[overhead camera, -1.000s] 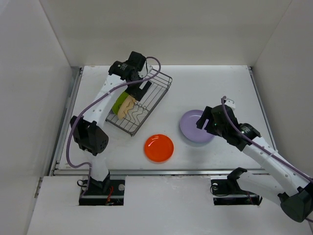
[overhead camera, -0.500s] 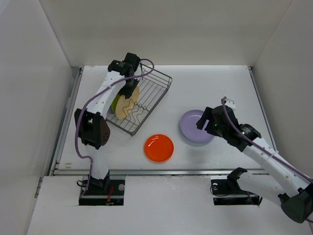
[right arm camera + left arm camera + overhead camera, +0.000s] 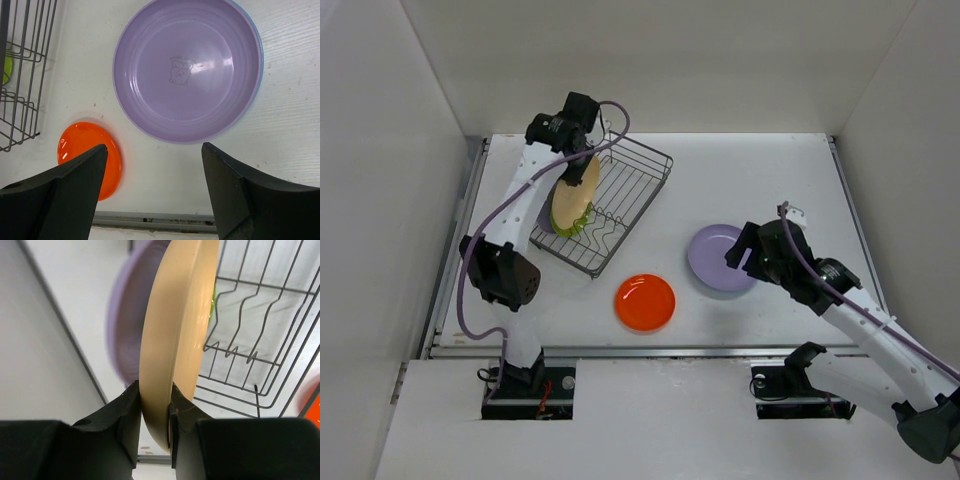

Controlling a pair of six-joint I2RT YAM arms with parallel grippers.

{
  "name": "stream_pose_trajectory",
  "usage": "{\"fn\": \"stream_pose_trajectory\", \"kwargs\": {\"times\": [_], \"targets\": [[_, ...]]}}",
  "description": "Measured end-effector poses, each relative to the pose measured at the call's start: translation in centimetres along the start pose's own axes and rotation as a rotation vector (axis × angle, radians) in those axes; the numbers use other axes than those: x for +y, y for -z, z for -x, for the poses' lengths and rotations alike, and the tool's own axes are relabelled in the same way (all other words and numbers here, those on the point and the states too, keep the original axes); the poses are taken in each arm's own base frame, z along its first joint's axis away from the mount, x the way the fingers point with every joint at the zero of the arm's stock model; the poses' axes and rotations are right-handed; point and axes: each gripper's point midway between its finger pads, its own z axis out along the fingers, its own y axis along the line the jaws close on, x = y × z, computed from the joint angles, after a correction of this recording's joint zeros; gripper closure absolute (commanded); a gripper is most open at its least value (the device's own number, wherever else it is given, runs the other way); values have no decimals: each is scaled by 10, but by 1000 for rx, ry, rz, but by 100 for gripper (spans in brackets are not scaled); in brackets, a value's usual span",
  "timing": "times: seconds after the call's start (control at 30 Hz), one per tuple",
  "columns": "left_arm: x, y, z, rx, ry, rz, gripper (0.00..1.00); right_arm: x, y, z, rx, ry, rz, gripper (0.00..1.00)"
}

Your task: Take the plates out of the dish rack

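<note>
At the far left of the top view, your left end effector (image 3: 576,160) is clamped narrowly on the rim of the tan plate (image 3: 575,190). The left wrist view shows both fingers (image 3: 129,410) pressed against the plate's two faces. The tan plate stands on edge, tilted, over the left end of the dish rack (image 3: 632,195); you cannot tell whether its lower edge touches the wires. Just below it, a lime green plate (image 3: 576,224) sits inside the rack. A blurred lavender shape (image 3: 127,325) shows beyond the tan plate; its position relative to the rack is unclear. On the desk (image 3: 750,180), the red-orange plate (image 3: 645,302) lies flat just beside the rack's near corner. Further right, a lavender plate (image 3: 718,260) lies flat with a thin blue rim (image 3: 258,47) along one edge. Your right end effector (image 3: 745,250) hovers over it, jaws wide and holding nothing.
</note>
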Motion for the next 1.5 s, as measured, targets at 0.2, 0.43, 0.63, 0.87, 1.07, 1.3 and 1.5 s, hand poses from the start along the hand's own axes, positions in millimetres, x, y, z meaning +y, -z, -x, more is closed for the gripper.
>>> {"fn": "stream_pose_trajectory", "kwargs": {"times": [0.2, 0.43, 0.63, 0.87, 1.07, 1.3, 1.5], "targets": [[9, 67, 19, -185, 19, 25, 100, 5, 6, 4, -7, -3, 26, 18], [-17, 118, 8, -287, -4, -157, 100, 31, 18, -2, 42, 39, 188, 17], [-68, 145, -7, -298, -56, -477, 100, 63, 49, 5, 19, 78, 415, 1], [-122, 144, -9, -231, -125, -720, 100, 83, 81, 13, -28, 102, 585, 0], [-140, 138, -8, -196, -150, -784, 100, 84, 83, 10, -17, 113, 602, 0], [-159, 129, -25, -124, -183, -843, 100, 79, 75, -2, 16, 120, 598, 0], [-167, 129, -31, -102, -203, -861, 100, 75, 67, -12, 39, 123, 588, 1]]}}
